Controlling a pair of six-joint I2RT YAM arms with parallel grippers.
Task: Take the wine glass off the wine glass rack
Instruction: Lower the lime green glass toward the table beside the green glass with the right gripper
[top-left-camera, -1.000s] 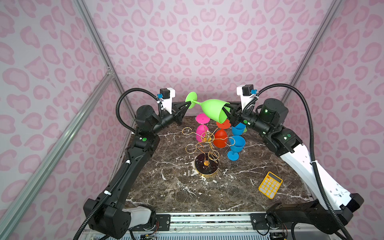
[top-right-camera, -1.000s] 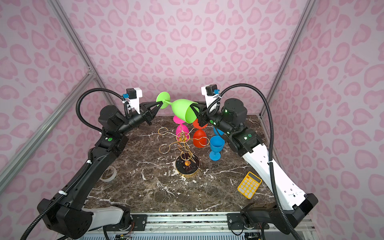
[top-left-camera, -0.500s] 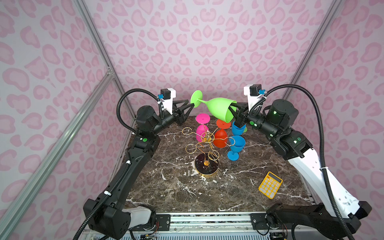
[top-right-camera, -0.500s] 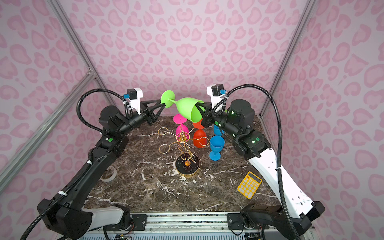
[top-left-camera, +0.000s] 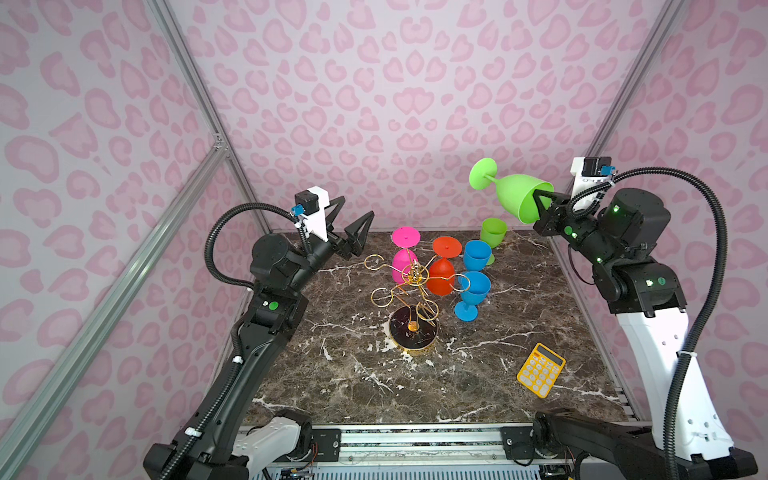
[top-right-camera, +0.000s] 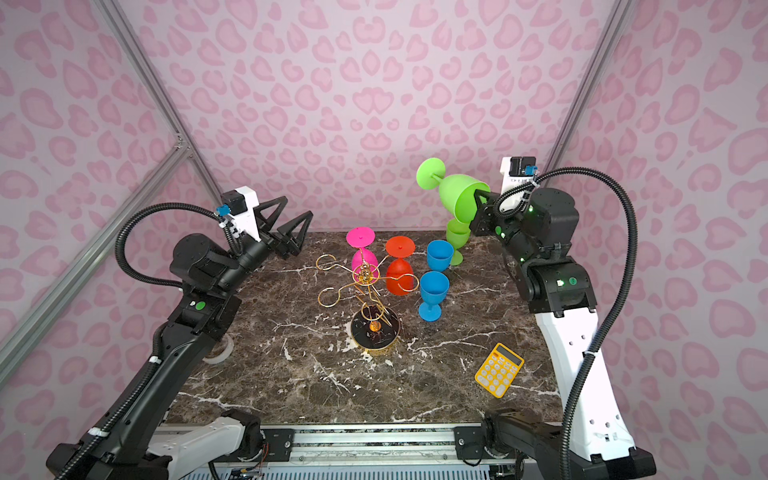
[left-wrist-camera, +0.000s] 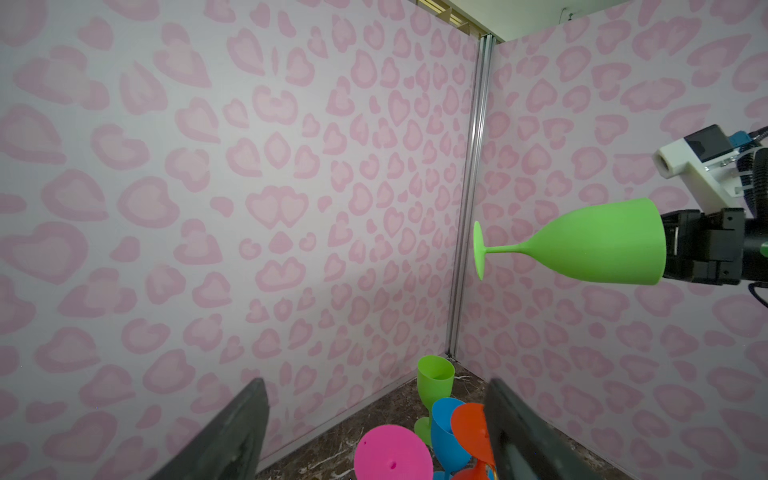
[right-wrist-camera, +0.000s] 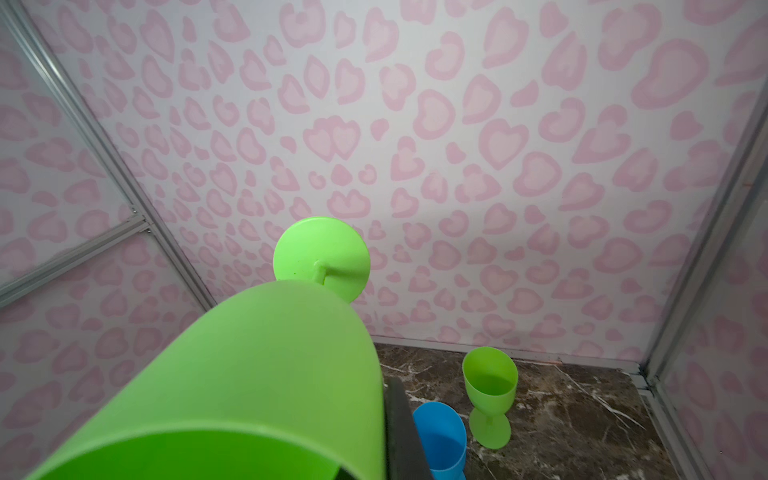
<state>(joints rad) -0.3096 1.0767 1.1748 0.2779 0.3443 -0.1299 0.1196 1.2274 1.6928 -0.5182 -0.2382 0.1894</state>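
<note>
Green wine glass (top-left-camera: 515, 198) is off the rack, high in the air near the back right corner, lying almost level with its foot toward the middle. Right gripper (top-left-camera: 540, 196) is clenched on its rim (one finger inside the bowl). Wine glass rack (top-left-camera: 415, 336) stands mid-counter (top-left-camera: 332, 374), well apart below; pink glass (top-left-camera: 402, 264) and red glass (top-left-camera: 441, 278) hang inverted on it. Left gripper (top-left-camera: 353, 214) is released, jaws wide. Blue glasses (top-left-camera: 476, 286) and a second green glass (top-left-camera: 492, 232) stand upright beside the rack. Yellow calculator (top-left-camera: 540, 370) lies front right.

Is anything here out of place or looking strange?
A green glass hangs sideways in mid-air, pinched by its rim in the right gripper. A yellow calculator lies askew on the table, unrelated to the glasses.
</note>
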